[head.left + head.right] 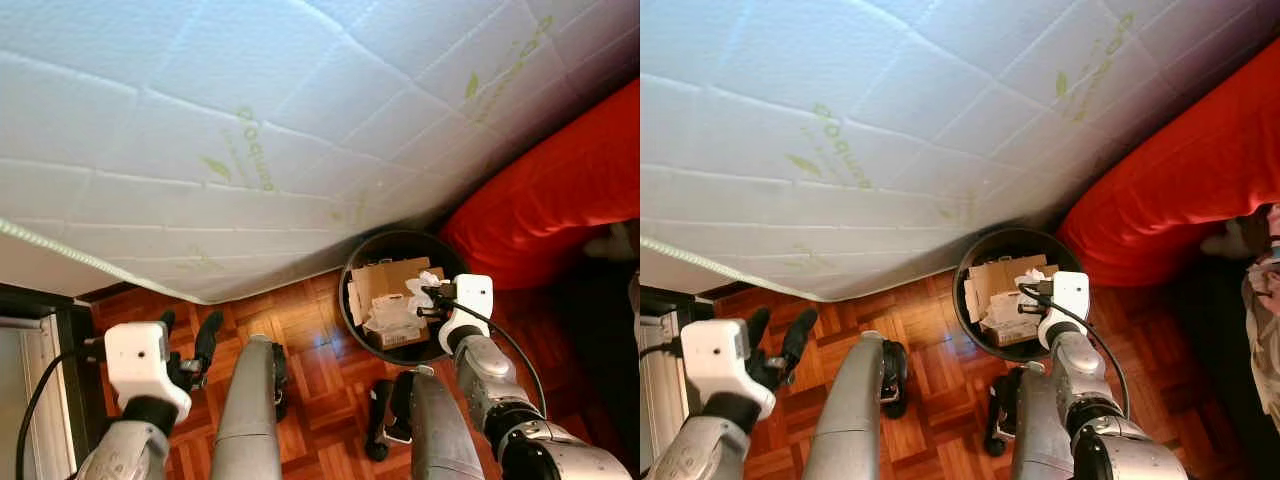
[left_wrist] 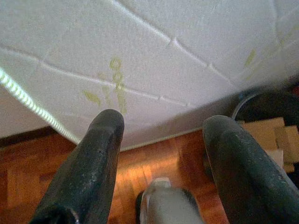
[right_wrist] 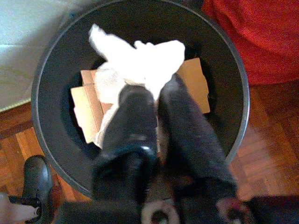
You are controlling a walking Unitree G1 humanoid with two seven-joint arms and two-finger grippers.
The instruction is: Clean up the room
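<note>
Pinching a white tissue (image 3: 149,60) between its fingertips, the right gripper (image 3: 156,86) hangs over the black bin (image 3: 46,116), cardboard (image 3: 194,81) beneath it. Left gripper (image 2: 161,140), fingers spread, points at the white mattress (image 1: 250,120) above parquet floor (image 1: 300,330).

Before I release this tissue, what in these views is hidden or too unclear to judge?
- Bottom of the round black bin: covered by brown cardboard and the crumpled white tissue in the right gripper.
- Pale items beside the red bedding: cut off by the right eye view's edge.
- Floor under the white quilted mattress: hidden by it.
</note>
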